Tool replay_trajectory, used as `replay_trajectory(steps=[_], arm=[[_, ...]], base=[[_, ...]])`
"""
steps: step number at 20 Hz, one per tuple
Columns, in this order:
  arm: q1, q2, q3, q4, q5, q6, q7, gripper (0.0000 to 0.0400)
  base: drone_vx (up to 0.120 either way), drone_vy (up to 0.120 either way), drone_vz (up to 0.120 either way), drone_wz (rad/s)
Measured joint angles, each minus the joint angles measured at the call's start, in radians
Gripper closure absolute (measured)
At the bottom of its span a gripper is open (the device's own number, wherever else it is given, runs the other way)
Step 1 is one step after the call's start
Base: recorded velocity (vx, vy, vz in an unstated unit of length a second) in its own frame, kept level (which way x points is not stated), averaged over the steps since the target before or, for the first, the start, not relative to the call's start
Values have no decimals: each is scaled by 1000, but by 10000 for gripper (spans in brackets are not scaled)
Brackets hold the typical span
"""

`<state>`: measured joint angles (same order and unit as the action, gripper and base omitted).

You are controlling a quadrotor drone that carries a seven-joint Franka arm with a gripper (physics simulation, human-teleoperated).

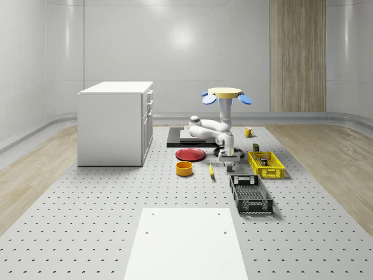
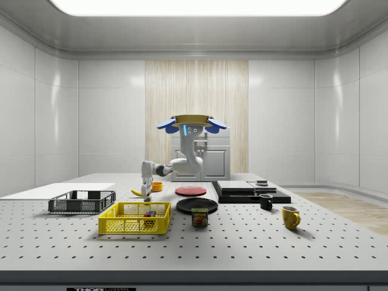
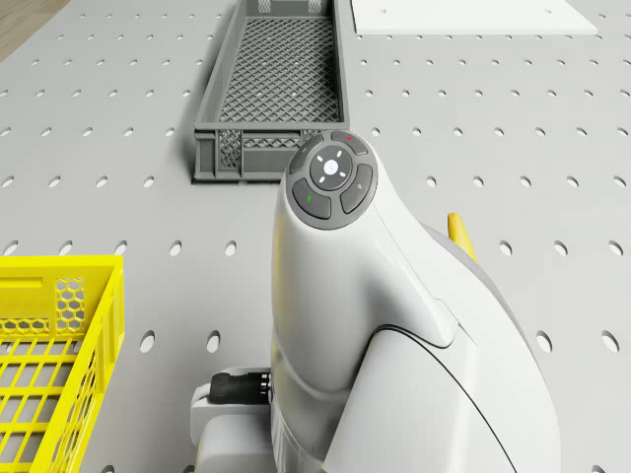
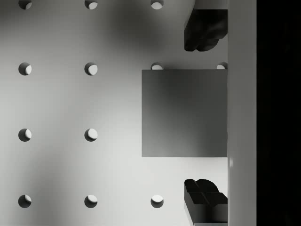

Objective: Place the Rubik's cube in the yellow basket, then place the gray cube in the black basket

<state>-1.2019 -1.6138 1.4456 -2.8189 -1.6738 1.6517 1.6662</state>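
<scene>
In the wrist view the gray cube (image 4: 184,113) sits on the perforated table, and my open gripper (image 4: 205,113) straddles it. One dark fingertip (image 4: 204,30) is on each side, with a gap to the cube. The Rubik's cube (image 1: 264,161) (image 2: 148,213) lies inside the yellow basket (image 1: 266,164) (image 2: 134,218) (image 3: 59,335). The black basket (image 1: 250,193) (image 2: 82,202) (image 3: 271,84) stands beside it, nearer the table's front. The drone (image 1: 227,93) (image 2: 191,124) hovers above the table, left of the yellow basket in the whole-scene view. Its arm reaches down to the gripper (image 1: 228,156) (image 2: 145,188), low over the tabletop.
A red plate (image 1: 190,154), an orange bowl (image 1: 184,168) and a banana (image 1: 211,170) (image 3: 458,232) lie to the whole-scene view's left of the gripper. A white cabinet (image 1: 115,122) stands further left, and a black slab (image 1: 186,137) and a yellow mug (image 1: 247,132) behind. A white sheet (image 1: 186,242) lies near the front.
</scene>
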Motion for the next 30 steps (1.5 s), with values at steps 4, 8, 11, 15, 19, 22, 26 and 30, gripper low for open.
replay_trajectory(steps=[4,8,11,15,19,22,26,30], arm=[[3,1,-26,4,-24,8,-6,0],[6,1,-52,5,-50,16,-9,0],[14,2,-63,-1,-61,18,-11,0],[19,4,-71,-4,-69,18,-12,0],[15,7,-74,-6,-73,16,-5,0],[8,9,-75,-7,-75,14,3,0],[3,11,-76,-7,-77,12,8,33],[2,13,-76,-8,-78,10,9,107]], base=[[0,0,0,0],[0,0,0,0],[0,0,0,0],[0,0,0,0],[0,0,0,0],[0,0,0,0],[0,0,0,0],[0,0,0,0]])
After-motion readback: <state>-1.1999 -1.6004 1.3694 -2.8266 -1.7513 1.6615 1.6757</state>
